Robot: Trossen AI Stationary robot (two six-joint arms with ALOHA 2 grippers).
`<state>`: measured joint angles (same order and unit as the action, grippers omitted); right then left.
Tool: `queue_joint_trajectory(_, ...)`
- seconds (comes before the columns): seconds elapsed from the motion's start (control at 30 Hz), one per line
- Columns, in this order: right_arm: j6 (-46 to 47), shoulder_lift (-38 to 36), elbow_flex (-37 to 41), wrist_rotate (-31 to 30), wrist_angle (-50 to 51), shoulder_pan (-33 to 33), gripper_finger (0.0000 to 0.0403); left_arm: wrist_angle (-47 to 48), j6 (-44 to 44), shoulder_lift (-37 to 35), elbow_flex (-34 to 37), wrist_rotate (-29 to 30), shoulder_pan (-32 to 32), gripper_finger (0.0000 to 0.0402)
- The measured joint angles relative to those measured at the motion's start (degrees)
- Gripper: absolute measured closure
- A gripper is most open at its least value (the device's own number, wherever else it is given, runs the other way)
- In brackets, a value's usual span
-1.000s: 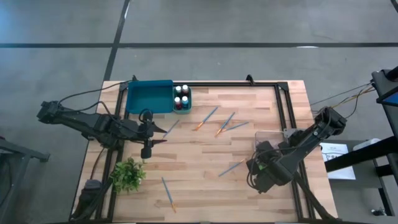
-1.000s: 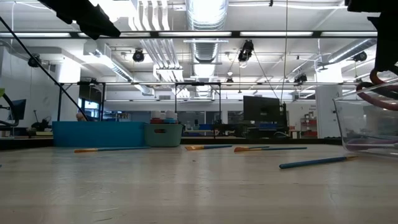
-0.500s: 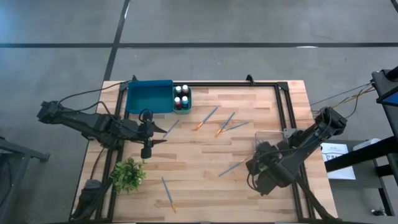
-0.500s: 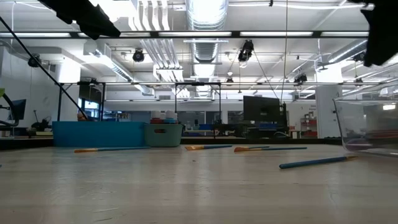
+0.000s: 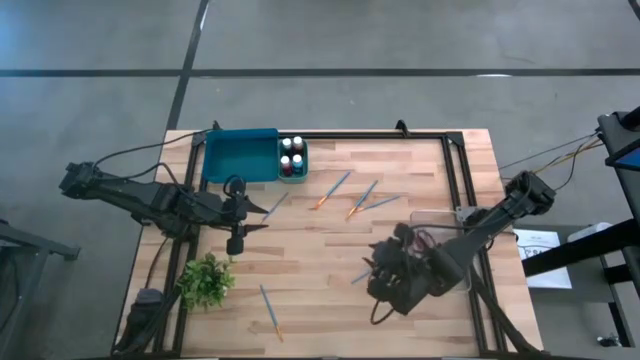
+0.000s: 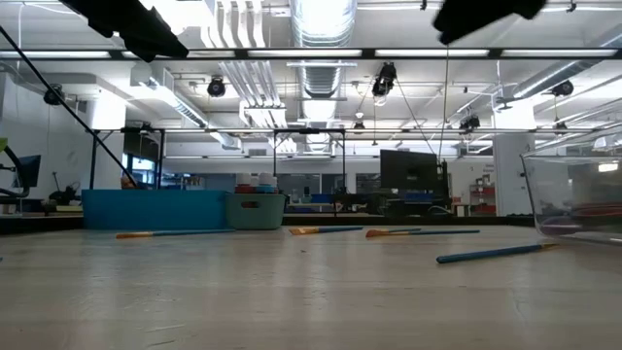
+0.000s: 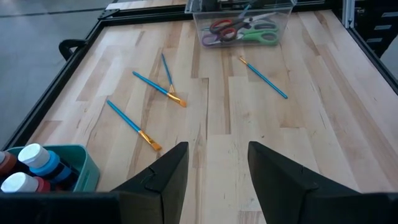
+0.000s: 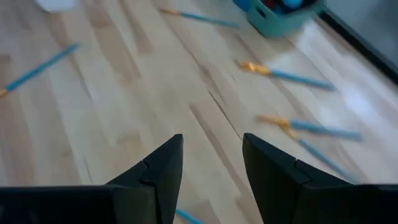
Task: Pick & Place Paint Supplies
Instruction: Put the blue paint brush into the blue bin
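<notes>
Several thin blue paintbrushes with orange tips lie flat on the wooden table (image 5: 300, 250). Three lie mid-table (image 5: 335, 188) (image 5: 362, 198) (image 5: 380, 203), one lies near the front edge (image 5: 270, 312), and one (image 5: 356, 279) is partly under my right gripper (image 5: 385, 275). The right gripper (image 8: 211, 174) hangs open above the table right of centre and holds nothing. My left gripper (image 5: 250, 215) (image 7: 217, 168) waits open at the table's left, above the wood.
A clear container (image 5: 440, 225) (image 7: 242, 25) with red, purple and green scissors stands at the right. A teal tray (image 5: 240, 157) and a small tub of paint bottles (image 5: 293, 158) stand at the far left. A small plant (image 5: 205, 280) stands near the front left.
My right gripper has left the clear container, gone up and toward the table's left, and turned about; it now hangs over the brush right of centre. The reddish loops seen above the container's rim a second ago no longer show there.
</notes>
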<state>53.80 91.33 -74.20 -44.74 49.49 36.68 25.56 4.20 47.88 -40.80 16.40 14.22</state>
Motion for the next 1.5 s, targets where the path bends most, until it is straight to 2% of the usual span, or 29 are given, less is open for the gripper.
queue_joint_trajectory(0.1,-8.21,0.0,0.15,2.77,-2.76,-0.84,0.0239,0.31,0.66,0.0,0.0,-0.03,-0.01,0.0229)
queue_joint_trajectory(0.2,-14.22,0.0,0.82,8.78,-4.19,-0.76,0.0239,0.33,1.65,0.0,0.24,-0.15,-0.02,0.0229)
queue_joint_trajectory(0.47,-16.88,0.0,3.06,20.38,-0.29,-0.82,0.0239,-1.06,3.17,0.11,1.73,-0.17,0.0,0.0229)
queue_joint_trajectory(0.67,-25.52,0.02,3.89,27.11,1.42,-2.33,0.0239,-3.54,3.33,0.26,1.73,-0.53,0.0,0.0229)
queue_joint_trajectory(0.97,-31.24,6.93,3.08,32.79,10.05,-7.03,0.0239,-3.45,3.14,0.26,1.73,-0.57,0.0,0.0229)
queue_joint_trajectory(1.27,-37.6,16.93,-2.35,32.79,22.07,-8.67,0.0239,-3.44,3.15,0.26,1.73,-0.59,-0.01,0.0229)
queue_joint_trajectory(1.5,-42.88,21.37,-5.31,32.88,23.64,-9.24,0.0239,-3.43,3.15,0.26,1.73,-0.61,0.0,0.0229)
